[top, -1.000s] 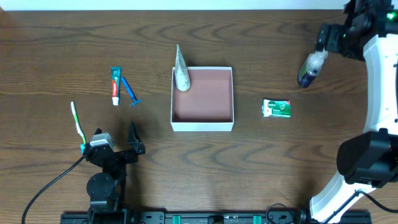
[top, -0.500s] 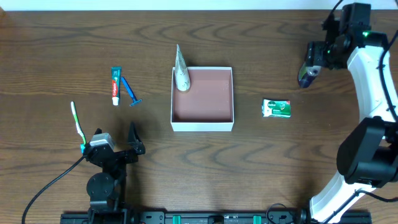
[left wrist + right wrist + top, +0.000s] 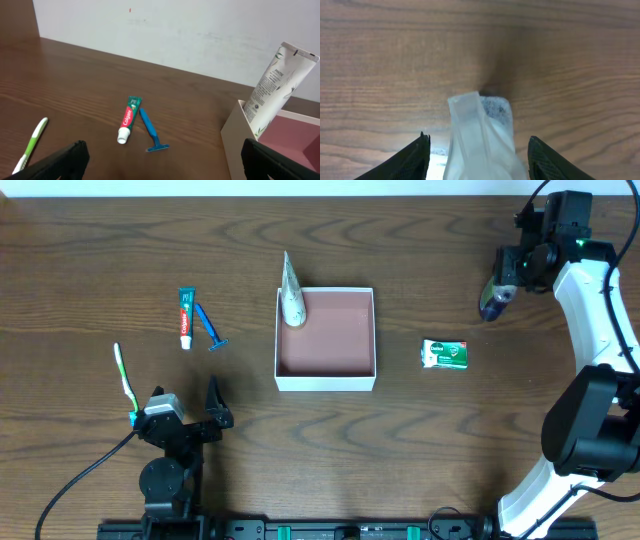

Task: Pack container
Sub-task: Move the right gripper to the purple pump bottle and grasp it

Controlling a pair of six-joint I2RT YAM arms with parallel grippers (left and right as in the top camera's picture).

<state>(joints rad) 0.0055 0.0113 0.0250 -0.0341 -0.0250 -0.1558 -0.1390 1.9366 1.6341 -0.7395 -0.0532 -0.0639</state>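
Note:
The container (image 3: 325,375) is a square white-walled box with a reddish-brown inside, at the table's middle. A pale tube (image 3: 290,295) leans on its far left corner; the left wrist view shows the tube (image 3: 272,82) and a container wall (image 3: 240,145). A dark blue bottle (image 3: 492,304) with a whitish top stands at the far right. My right gripper (image 3: 510,270) is open over the bottle's top (image 3: 477,135), one finger on each side, not touching. My left gripper (image 3: 192,412) is open and empty near the front left.
A toothpaste tube (image 3: 185,317) and a blue razor (image 3: 211,327) lie left of the container, also in the left wrist view (image 3: 129,119) (image 3: 151,132). A green-white toothbrush (image 3: 125,377) lies further left. A green soap box (image 3: 444,354) lies right of the container.
My right gripper has moved left and towards the bottle and now straddles its whitish top. The bottle, the other items and the left arm have not moved.

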